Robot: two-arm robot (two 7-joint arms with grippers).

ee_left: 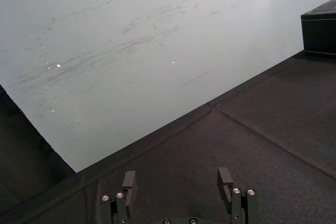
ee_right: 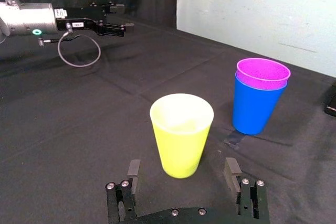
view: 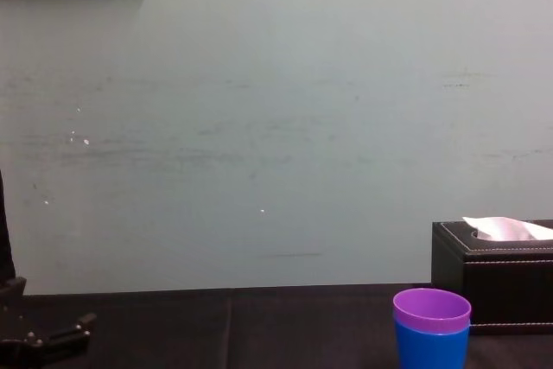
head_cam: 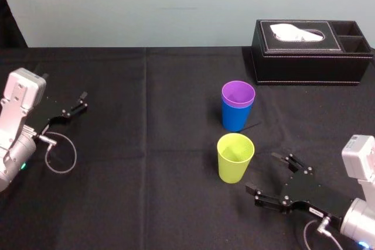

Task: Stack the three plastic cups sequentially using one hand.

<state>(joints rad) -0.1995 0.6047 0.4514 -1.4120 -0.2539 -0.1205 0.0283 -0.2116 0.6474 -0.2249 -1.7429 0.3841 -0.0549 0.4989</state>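
Since the yellow-green cup (head_cam: 235, 159) stands alone and light on the black cloth (head_cam: 146, 191), just ahead of the right gripper (head_cam: 262, 173), the likeliest slip is a knock. The jaws are spread wide and empty, and in the right wrist view the cup stands just beyond the gap between them. A finger arriving off-centre could tip the cup or push it away rather than bracket it. Thin tapered plastic may also slide up through flat jaws if they close too hard.

A 2nd risk comes at the drop. The purple cup (head_cam: 238, 95) is nested in the blue cup (head_cam: 235, 120), and that pair stands a little beyond the yellow-green one, toward the tissue box (head_cam: 304, 57). A cup brought over tilted could catch the purple rim and topple both. By my reading, 2 of the 3 cups are stacked and 1 is left.

As for contents, the yellow-green cup and the purple cup both look empty, and the blue cup holds only the purple one. The tissue box has a white tissue (head_cam: 296, 32) poking from its slot, beside 2 side compartments that look empty. The left gripper (head_cam: 82, 101) lies parked far to the left, fingers apart, holding nothing
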